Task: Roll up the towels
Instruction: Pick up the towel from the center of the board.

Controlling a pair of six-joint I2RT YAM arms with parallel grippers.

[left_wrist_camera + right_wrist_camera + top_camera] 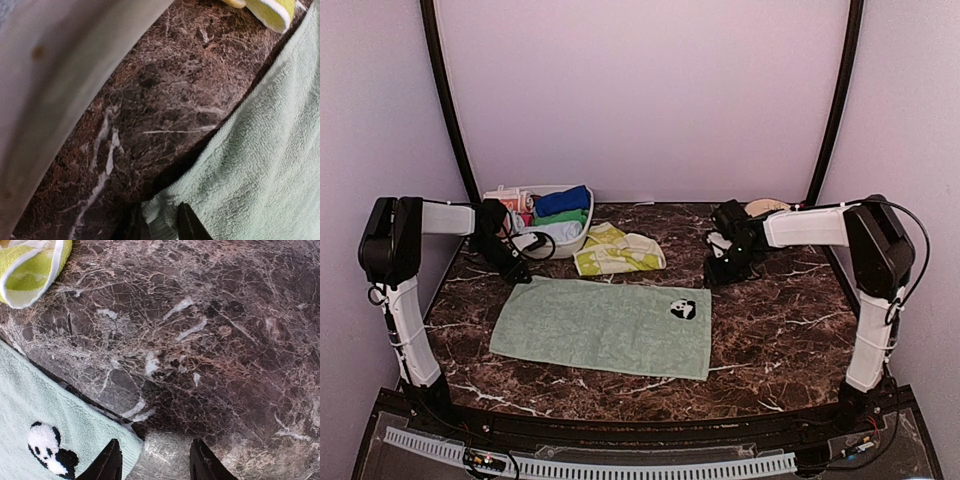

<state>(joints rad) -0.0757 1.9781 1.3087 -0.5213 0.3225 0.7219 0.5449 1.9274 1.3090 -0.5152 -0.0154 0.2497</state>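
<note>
One mint green towel (600,325) lies flat at the centre of the table (770,340), with its long axis running left to right and its near edge toward the arm bases. Both grippers sit at its far edge. The left gripper (520,272) is at the far-left corner. The right gripper (716,272) is just outside the far-right corner, beside the panda emblem (683,310). The right jaws stand apart over bare marble, with the corner touching one finger (110,462). The left fingers (187,227) straddle the corner cloth, but they have not clamped it; whether they are moving cannot be told. Farther back lie a crumpled yellow-green towel (618,252) and a white tub (567,243) holding a blue towel (563,200); its other contents are unclear.
</note>
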